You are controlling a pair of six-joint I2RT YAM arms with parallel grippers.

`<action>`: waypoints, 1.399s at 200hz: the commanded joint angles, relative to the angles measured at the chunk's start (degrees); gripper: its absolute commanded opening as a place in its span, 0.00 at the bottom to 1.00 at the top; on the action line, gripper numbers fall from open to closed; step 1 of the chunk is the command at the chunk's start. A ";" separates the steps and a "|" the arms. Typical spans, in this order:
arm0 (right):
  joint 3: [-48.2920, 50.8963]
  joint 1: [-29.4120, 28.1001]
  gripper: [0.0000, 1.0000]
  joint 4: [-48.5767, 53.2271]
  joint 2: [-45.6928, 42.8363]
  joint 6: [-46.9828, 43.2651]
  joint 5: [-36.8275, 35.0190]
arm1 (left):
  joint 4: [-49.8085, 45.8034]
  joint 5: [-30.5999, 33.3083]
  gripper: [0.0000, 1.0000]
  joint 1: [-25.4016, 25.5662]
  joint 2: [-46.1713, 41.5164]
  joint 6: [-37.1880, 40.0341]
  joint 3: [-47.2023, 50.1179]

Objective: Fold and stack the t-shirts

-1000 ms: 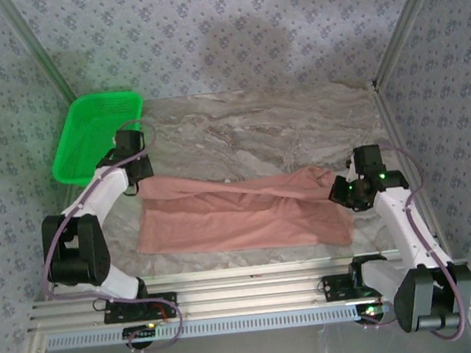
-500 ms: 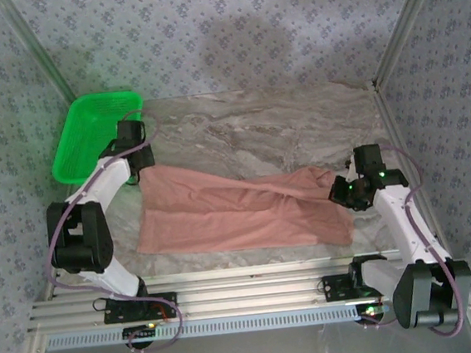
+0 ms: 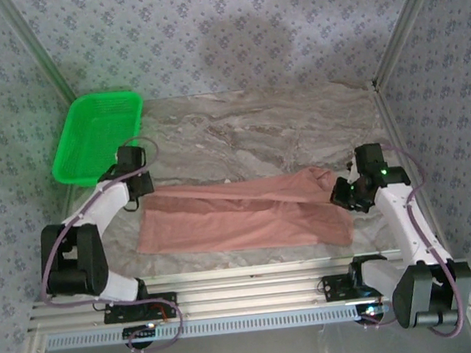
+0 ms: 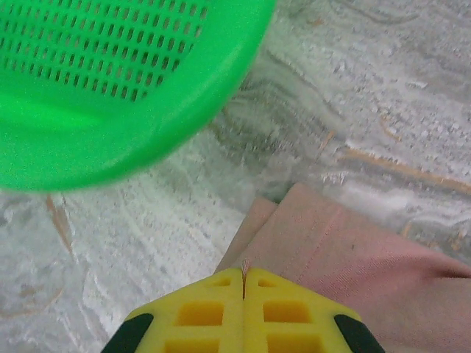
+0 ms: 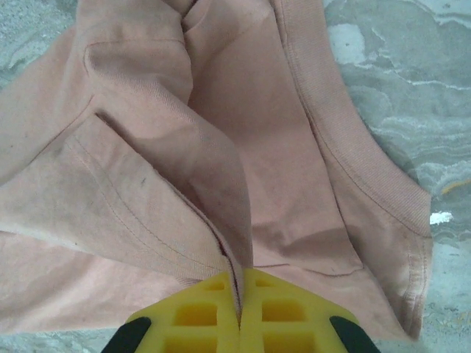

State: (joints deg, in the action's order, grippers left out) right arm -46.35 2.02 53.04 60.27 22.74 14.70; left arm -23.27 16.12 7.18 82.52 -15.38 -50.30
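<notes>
Holding the t-shirt [image 3: 239, 216] across the table [image 3: 281, 130], we find its long axis running 9 to 3 o'clock; left gripper [image 4: 243, 278] clamps the 9 o'clock end, right gripper [image 5: 240, 298] the 3 o'clock end.

a robotics lab test cell: a left arm [image 3: 105, 204] and a right arm [image 3: 408, 222] stand bolted to slotted aluminium rails [image 3: 247, 294] at the edge of a marble-patterned tabletop [image 3: 298, 129], boxed in by metal frame posts [image 3: 408, 18] and flower-print backdrop walls [image 3: 221, 28].
</notes>
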 commanded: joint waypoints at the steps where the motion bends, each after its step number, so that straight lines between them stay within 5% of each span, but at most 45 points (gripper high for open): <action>1: -1.79 0.20 0.00 3.91 0.29 0.69 -2.21 | -2.26 1.50 0.00 -0.30 -3.50 -2.99 3.13; 94: 1.97 -4.28 0.00 4.81 1.62 7.64 -7.01 | -13.31 6.19 0.01 0.40 3.52 -10.37 0.53; 114: 4.21 -5.79 0.03 4.47 1.28 9.84 -9.12 | -17.35 6.38 0.17 0.56 8.39 -11.81 -2.39; 132: 4.14 -7.07 0.08 4.99 1.47 11.16 -12.23 | -20.72 9.17 0.45 1.03 11.68 -13.53 -4.95; 156: 3.20 -7.66 0.42 7.22 2.57 11.68 -15.71 | -22.50 9.71 0.70 1.88 9.28 -15.08 -7.33; 185: 0.13 -8.32 0.49 1.98 -0.21 12.58 -15.07 | -24.89 6.87 0.78 6.71 2.43 -17.30 -12.64; 206: -2.71 -8.94 0.56 -5.52 0.94 9.32 -7.21 | -22.18 3.75 0.82 13.13 -0.99 -18.04 -16.13; 235: -9.89 -11.21 0.56 -9.84 14.48 2.97 6.08 | -11.01 -8.64 0.84 17.72 -1.62 -16.80 -16.76; 266: -15.50 -14.91 0.51 -9.22 28.50 -5.04 8.62 | -0.05 -21.28 0.83 20.37 0.48 -15.51 -13.31; 280: -15.80 -15.12 0.49 -10.53 31.12 -5.76 8.42 | 0.94 -21.57 0.83 21.30 1.11 -15.47 -12.10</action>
State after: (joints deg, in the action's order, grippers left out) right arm -61.08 -12.62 42.65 87.37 22.76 19.20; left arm -28.82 2.90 27.42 81.91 -31.53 -64.90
